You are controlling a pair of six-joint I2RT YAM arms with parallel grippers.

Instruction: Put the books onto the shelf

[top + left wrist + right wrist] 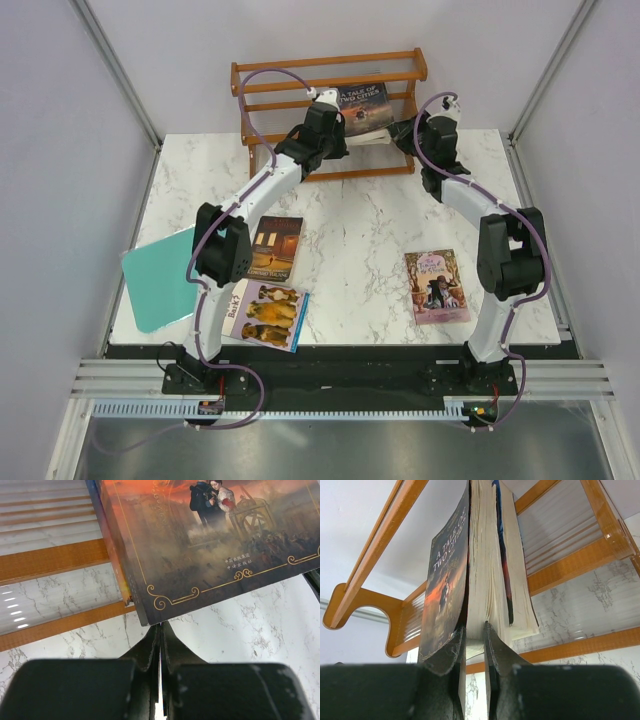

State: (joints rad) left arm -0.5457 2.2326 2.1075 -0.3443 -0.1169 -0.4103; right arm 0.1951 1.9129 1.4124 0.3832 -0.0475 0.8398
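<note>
- The teal cutting board (158, 280) lies flat at the left edge of the marble table (350, 230), hanging partly over it.
- The dog-cover book (268, 314) lies face up near the front edge, just right of the board.
- The brown-orange book (276, 247) lies face up just behind it, partly under the left arm.
- The left gripper (160, 629) has its fingers pressed together with nothing seen between them. Its tips sit right at the lower edge of the dark cover, and I cannot tell if they touch it.
- The wooden shelf (330, 62) stands at the back of the table with two books in it, side by side between the rails. I cannot tell which tier they stand on.
- "A Tale of Two Cities" (364, 106) stands leaning in the shelf, its cover facing the left wrist camera.
- The blue-spined book (519, 565) stands flush against it.
- The right gripper (475, 630) is nearly closed, pinching a wad of the dark book's pages, with the cover bowed outside one finger.
- The pink book (436, 287) lies face up on the table at the right, beside the right arm.
</note>
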